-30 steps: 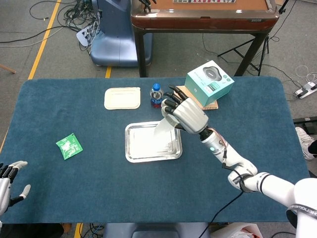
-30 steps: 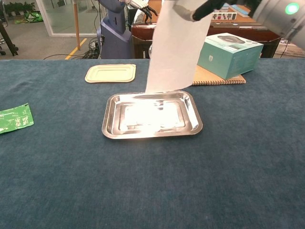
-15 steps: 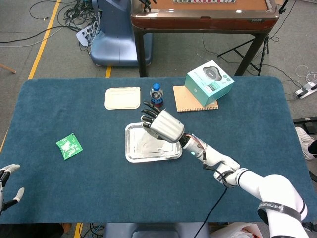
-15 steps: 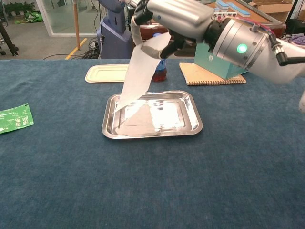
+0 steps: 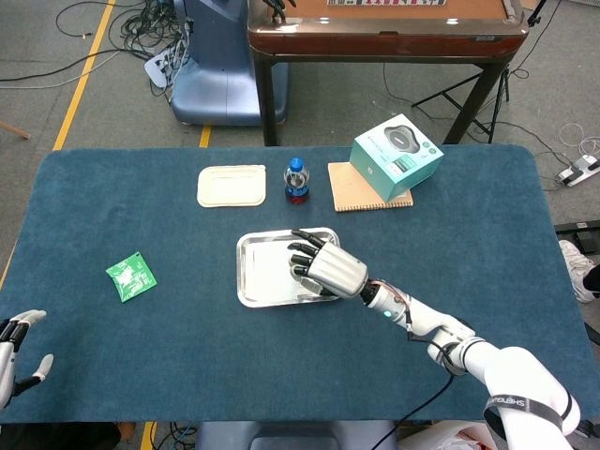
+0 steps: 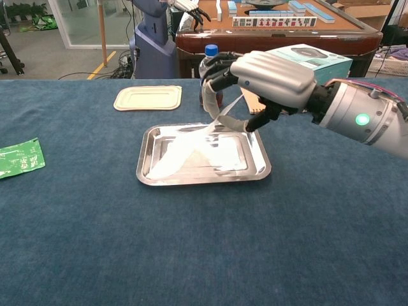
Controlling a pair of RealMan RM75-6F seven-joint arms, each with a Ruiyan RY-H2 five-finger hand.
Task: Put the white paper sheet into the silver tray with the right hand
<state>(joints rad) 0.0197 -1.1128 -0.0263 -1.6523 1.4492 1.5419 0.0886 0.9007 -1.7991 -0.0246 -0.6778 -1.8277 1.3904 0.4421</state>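
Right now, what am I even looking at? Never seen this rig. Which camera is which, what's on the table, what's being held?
It is a two-armed robot with five-finger hands at a blue table. One picture looks down from its head, the other forward from its chest. The right hand pinches the white paper sheet, which lies mostly in the silver tray. The left hand is open at the table's near corner. Also on the table: a green packet, a cream lid, a bottle, a notebook and a teal box resting on it.

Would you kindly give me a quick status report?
Right hand grips white paper sheet, lower end lying in silver tray. Left hand open, idle. Nothing obstructing.
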